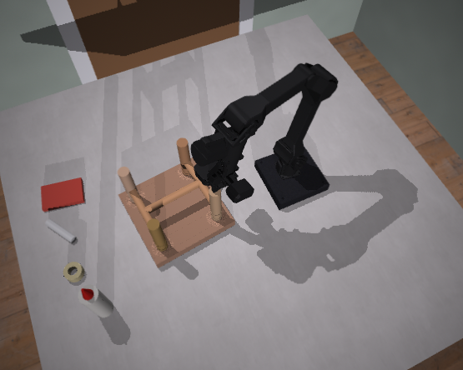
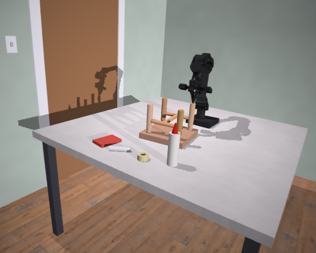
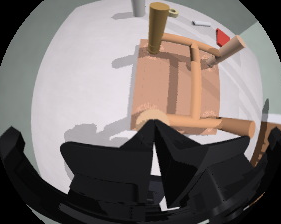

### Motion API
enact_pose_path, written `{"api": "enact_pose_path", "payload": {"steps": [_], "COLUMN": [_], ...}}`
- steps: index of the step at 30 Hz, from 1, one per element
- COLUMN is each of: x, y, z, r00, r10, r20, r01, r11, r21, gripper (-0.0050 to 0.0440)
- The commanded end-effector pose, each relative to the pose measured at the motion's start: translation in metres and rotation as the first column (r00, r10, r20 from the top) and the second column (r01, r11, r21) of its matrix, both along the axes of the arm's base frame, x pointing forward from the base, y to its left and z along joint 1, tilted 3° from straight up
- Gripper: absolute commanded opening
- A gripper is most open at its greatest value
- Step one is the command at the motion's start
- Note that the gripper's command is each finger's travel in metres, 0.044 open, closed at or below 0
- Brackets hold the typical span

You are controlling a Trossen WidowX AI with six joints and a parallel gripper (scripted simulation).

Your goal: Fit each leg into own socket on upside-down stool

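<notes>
The stool seat [image 1: 188, 241] [image 2: 160, 139] [image 3: 160, 87] lies flat, underside up. Four legs stand on it near its corners: an olive leg [image 1: 157, 235] [image 2: 180, 118] [image 3: 157, 27], a pinkish leg [image 1: 128, 181] [image 2: 150, 114] [image 3: 232, 50], an orange-brown leg [image 1: 183, 152] [image 2: 164, 106] and a pale leg [image 1: 215, 206] [image 2: 191, 115] nearest the arm base. All look upright; whether their shoulders touch the seat is too small to tell. Stretchers [image 1: 173, 197] [image 3: 196, 87] join them in an H. My gripper [image 2: 193, 101] [image 3: 153, 123] is shut and empty, its tips at or just above the pale leg's top.
Left of the stool in the top view are a red block [image 1: 62, 194] [image 2: 107, 140], a white rod [image 1: 61, 232] [image 2: 119, 149], a yellowish ring [image 1: 71, 269] [image 2: 143, 156] and an upright white bottle with a red tip [image 1: 98, 303] [image 2: 173, 149].
</notes>
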State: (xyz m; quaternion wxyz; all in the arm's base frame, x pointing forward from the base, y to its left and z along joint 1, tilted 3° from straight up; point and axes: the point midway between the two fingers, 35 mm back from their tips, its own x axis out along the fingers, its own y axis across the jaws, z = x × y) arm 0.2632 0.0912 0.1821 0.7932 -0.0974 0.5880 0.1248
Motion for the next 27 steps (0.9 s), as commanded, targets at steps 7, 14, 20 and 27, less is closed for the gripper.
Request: {"api": "enact_pose_path", "payload": {"steps": [7, 14, 20, 27], "x": [0.001, 0.001, 0.002, 0.002], "y": [-0.001, 0.000, 0.000, 0.001], "z": [-0.007, 0.004, 0.014, 0.023], "r00": [0.999, 0.999, 1.000, 1.000], "r10": [-0.005, -0.004, -0.002, -0.001], "r20": [-0.048, -0.033, -0.020, -0.009], "r01": [0.004, 0.003, 0.002, 0.001], "r11": [1.000, 1.000, 1.000, 1.000], "r21": [-0.025, -0.017, -0.010, -0.005], "gripper": [0.0000, 0.0000, 0.0000, 0.0000]}}
